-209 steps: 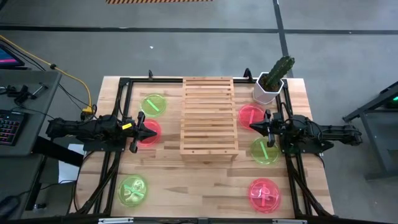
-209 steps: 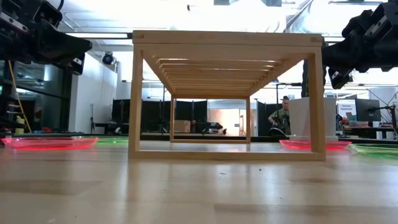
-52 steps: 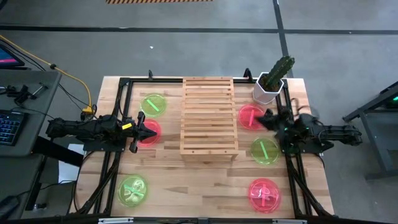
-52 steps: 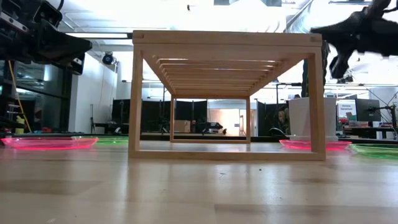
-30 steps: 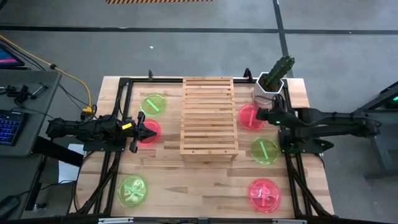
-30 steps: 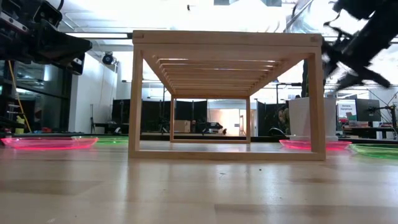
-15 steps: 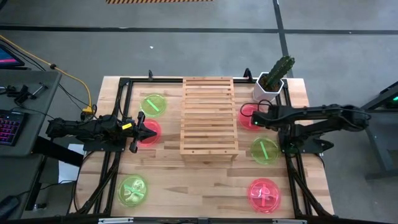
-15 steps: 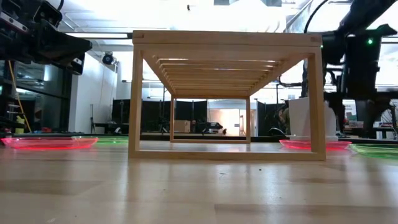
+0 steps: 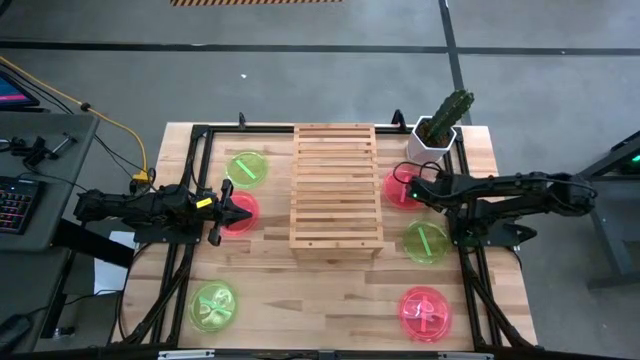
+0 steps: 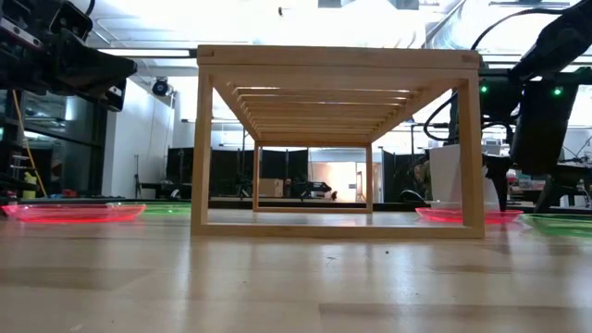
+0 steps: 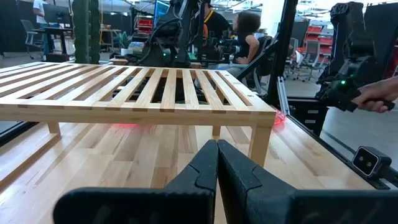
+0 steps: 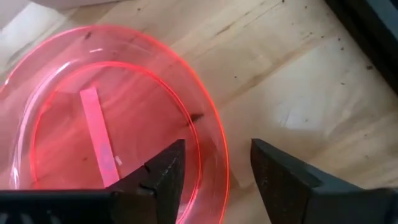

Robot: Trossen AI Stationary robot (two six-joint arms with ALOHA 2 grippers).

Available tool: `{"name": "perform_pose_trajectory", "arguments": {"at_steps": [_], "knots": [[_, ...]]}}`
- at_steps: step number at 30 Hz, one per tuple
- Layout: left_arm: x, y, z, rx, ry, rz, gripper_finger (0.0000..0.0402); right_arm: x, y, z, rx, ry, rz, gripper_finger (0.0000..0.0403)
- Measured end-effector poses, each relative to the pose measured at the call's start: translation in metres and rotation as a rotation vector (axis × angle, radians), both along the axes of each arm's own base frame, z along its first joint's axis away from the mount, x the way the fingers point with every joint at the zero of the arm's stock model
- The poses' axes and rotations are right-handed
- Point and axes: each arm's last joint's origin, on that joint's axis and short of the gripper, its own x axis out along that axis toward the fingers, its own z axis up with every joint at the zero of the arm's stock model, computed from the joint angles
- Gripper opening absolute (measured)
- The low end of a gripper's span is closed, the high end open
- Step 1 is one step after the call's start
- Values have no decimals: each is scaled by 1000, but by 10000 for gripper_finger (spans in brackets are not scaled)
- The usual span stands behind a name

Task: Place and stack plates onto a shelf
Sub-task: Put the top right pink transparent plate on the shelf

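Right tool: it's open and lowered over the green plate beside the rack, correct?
Not quite. The right tool is open and lowered beside the rack, but the plate under it is pink-red, not green, as the right wrist view shows.

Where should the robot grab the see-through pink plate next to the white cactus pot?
Probably by its thin raised rim, coming down from above. The translucent pink plastic plate lies flat on the wooden table, so only the edge gives something to pinch. The right gripper hangs open over that rim, one finger inside and the other outside.
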Motion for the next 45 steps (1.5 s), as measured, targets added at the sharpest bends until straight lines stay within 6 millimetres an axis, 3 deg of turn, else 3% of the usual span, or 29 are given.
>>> {"name": "perform_pose_trajectory", "arguments": {"at_steps": [3,10,15,31,33,37,41,45], "knots": [[0,0,0,0,0,0,1,-1,-1,-1,-4,5,-8,145],[0,0,0,0,0,0,1,-2,-3,-1,-31,27,25,11],[0,0,0,0,0,0,1,-2,0,8,-15,-8,130,7],[0,0,0,0,0,0,1,-21,14,108,-157,-88,324,0],[0,0,0,0,0,1,1,-24,15,113,-144,-70,326,0],[0,0,0,0,0,0,1,-19,17,101,-93,-100,340,0],[0,0,0,0,0,0,1,-9,19,68,-65,-154,342,0],[0,0,0,0,0,0,1,-13,22,38,-26,-135,271,0]]}}
